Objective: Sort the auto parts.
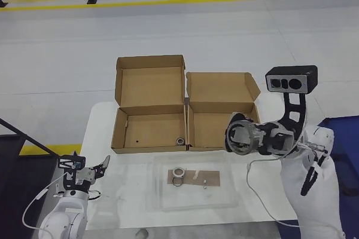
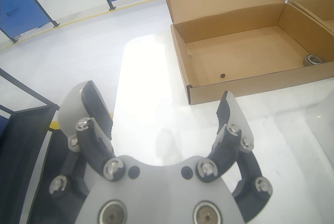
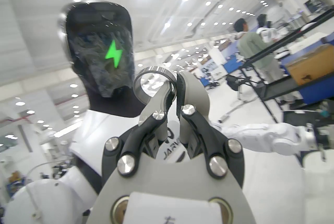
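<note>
A ring (image 3: 156, 70) is pinched by its wall in the right gripper (image 3: 174, 86), one finger inside the hoop and one outside. The fingers are pointed up toward the head. Seen from above, this gripper is held over the right box (image 1: 209, 128). The drop spot is therefore judged to lie below, behind the fingertips, and the wrist would probably have to be turned over before release. The left box (image 1: 149, 128), with a bearing (image 1: 180, 141) in its corner, lies farther off, toward the left arm. The left gripper (image 2: 158, 91) is spread wide and empty over the table (image 2: 146, 65), well apart from the tray (image 1: 227, 191), where a second ring (image 1: 178, 175) is seen.
</note>
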Robot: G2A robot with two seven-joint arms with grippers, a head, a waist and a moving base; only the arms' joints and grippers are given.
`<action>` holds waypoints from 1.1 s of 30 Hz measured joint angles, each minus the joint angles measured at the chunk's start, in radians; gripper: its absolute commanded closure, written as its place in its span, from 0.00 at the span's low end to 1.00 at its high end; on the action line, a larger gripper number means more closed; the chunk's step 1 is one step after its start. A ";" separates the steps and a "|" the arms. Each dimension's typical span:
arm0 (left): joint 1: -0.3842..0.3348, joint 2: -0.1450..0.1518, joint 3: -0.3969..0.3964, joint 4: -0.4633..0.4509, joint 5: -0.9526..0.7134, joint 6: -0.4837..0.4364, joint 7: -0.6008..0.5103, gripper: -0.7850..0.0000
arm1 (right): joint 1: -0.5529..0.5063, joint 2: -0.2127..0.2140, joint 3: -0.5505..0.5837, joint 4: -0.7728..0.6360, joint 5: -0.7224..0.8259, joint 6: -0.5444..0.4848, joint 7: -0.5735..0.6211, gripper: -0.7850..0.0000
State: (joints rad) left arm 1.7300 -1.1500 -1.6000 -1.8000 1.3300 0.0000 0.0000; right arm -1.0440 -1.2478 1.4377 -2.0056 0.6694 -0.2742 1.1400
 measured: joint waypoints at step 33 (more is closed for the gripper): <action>0.000 0.000 0.000 0.000 0.000 0.000 0.000 0.00 | -0.030 0.033 -0.011 0.012 0.072 0.091 -0.051 1.00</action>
State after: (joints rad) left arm 1.7300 -1.1500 -1.6000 -1.8000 1.3300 0.0000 0.0000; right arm -1.0739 -1.2148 1.4264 -1.9937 0.7411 -0.1835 1.0886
